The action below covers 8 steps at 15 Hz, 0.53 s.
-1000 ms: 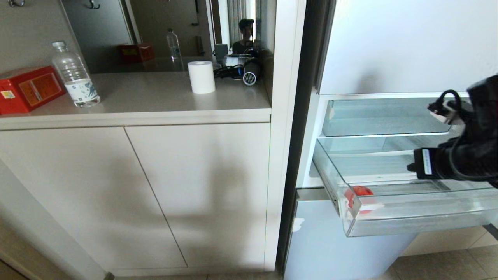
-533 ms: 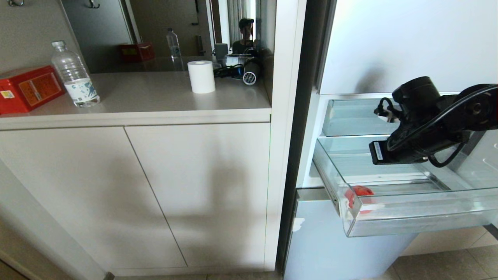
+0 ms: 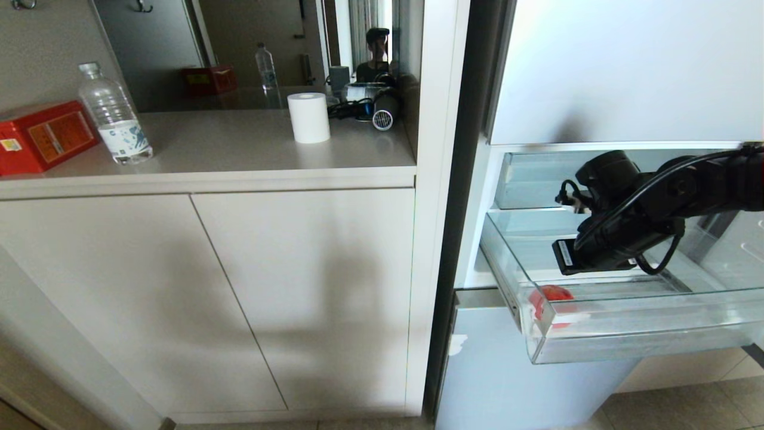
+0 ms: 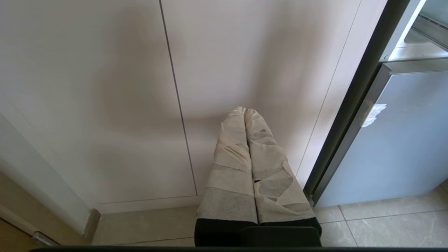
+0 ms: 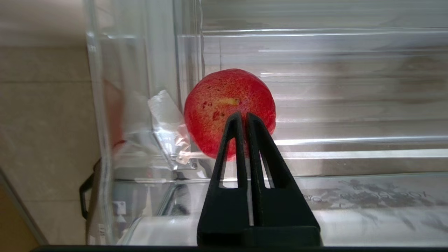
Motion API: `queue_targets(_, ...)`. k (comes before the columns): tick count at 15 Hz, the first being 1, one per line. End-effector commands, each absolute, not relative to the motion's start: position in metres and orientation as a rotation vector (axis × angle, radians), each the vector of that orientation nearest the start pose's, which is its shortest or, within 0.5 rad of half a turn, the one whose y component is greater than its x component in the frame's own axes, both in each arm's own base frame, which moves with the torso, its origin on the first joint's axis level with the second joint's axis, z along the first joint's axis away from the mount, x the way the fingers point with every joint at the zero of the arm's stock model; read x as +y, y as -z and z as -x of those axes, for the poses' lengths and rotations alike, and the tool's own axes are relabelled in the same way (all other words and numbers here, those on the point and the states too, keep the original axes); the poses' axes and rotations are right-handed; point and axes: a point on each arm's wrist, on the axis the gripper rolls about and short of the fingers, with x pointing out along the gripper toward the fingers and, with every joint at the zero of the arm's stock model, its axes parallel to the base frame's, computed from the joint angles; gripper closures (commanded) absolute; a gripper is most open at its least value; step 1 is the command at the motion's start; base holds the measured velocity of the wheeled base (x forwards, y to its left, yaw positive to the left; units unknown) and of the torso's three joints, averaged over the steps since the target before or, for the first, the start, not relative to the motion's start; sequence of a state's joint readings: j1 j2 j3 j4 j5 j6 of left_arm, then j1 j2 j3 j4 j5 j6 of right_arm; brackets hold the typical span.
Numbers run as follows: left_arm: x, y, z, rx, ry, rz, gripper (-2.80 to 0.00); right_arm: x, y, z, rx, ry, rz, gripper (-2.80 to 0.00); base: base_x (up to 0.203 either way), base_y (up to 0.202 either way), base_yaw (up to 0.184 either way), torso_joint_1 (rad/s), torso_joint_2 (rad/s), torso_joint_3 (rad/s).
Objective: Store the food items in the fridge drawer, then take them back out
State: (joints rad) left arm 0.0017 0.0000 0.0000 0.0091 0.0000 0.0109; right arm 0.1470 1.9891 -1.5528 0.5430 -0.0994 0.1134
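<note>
One red fruit [image 5: 229, 112] in the fridge drawer [image 3: 627, 340]

A pale countertop [image 3: 227, 146] ran across my ten to twelve o'clock above two plain cream cabinet doors [image 3: 197, 298]. On it stood a red box [image 3: 45, 137] at ten, a clear water bottle [image 3: 114, 116] just beside it, and a white paper roll [image 3: 308, 117] near twelve. A mirror [image 3: 256, 48] behind doubled them. Beige floor tiles [image 3: 686, 406] showed at five, under soft daylight.
</note>
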Motion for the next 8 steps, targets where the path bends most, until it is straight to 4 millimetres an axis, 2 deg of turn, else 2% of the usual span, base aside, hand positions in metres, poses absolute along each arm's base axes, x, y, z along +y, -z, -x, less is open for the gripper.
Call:
queue_targets(1,0.000,-0.075,0.023,0.011,-0.003,-0.011,0.00,0.053,-0.175,-0.370,0.998,0.008,0.030,-2.80,0.000,0.000,0.000,0.000,0.00,0.000)
queue_targets(8,0.000,-0.075,0.023,0.011,-0.003,-0.011,0.00,0.053,-0.162,-0.380,1.030,0.005,0.045,-2.80,0.000,0.000,0.000,0.000,0.00,0.000)
